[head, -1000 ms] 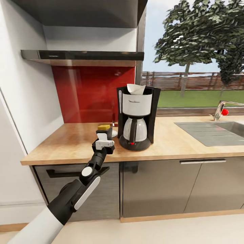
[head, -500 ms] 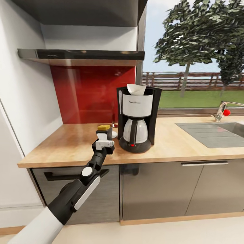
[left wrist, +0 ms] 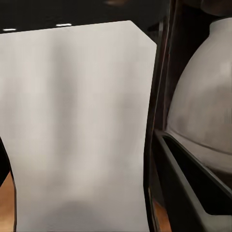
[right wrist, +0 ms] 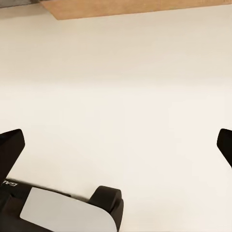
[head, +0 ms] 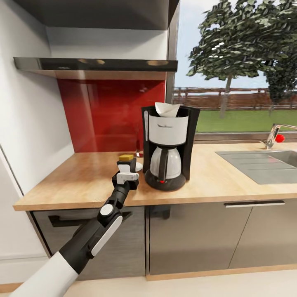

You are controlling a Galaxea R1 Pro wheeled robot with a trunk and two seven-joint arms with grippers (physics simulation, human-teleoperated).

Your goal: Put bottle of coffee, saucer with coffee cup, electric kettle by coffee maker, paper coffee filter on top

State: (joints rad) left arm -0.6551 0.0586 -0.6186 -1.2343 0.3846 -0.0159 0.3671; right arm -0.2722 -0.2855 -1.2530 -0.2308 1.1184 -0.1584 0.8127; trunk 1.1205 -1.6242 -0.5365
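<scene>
The coffee maker (head: 167, 144) stands on the kitchen countertop (head: 82, 177), and the paper coffee filter (head: 167, 109) sits in its top. Just left of its base is the bottle of coffee (head: 126, 160), dark with a yellow-brown cap, low over the worktop. My left gripper (head: 125, 170) is shut on the bottle from the front. In the left wrist view the bottle's white label (left wrist: 77, 125) is very close, with the glass carafe (left wrist: 203, 106) beside it. Over the bare floor, my right gripper (right wrist: 121, 145) is open, fingers wide apart. The kitchen shelf (head: 95, 65) hangs above.
A small white rim (head: 139, 166) peeks out between the bottle and the coffee maker; I cannot tell what it is. The steel sink (head: 264, 161) and tap (head: 274, 134) lie to the right. A white wall bounds the counter's left end, with a red backsplash behind.
The whole picture has shifted, so the camera has moved; more of the counter's left end shows. The left gripper still holds the bottle beside the coffee maker.
</scene>
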